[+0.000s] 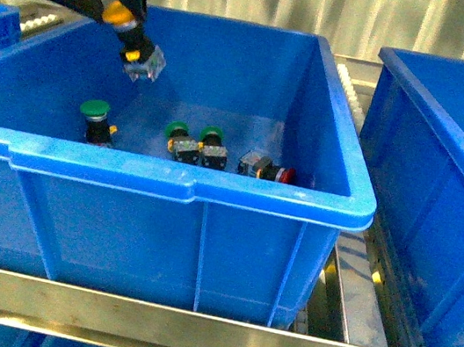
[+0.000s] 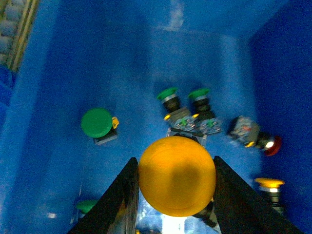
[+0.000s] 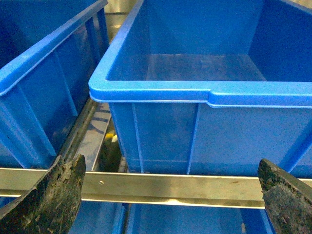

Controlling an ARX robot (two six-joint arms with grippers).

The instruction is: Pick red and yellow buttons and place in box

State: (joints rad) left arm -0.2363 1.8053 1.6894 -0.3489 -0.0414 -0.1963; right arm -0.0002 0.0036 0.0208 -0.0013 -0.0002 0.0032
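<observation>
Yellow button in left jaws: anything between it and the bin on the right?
The yellow button must clear two walls: the source bin's right wall and the right bin's left wall. Nothing else visible.

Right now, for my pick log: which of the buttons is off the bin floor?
The yellow-capped button clamped in the left gripper; the red button and all the others lie on the blue bin's floor.

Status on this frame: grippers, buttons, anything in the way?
Left gripper shut on yellow button, over the bin. Right gripper open, empty. Lying in bin: red button, second yellow button, beside green buttons.
</observation>
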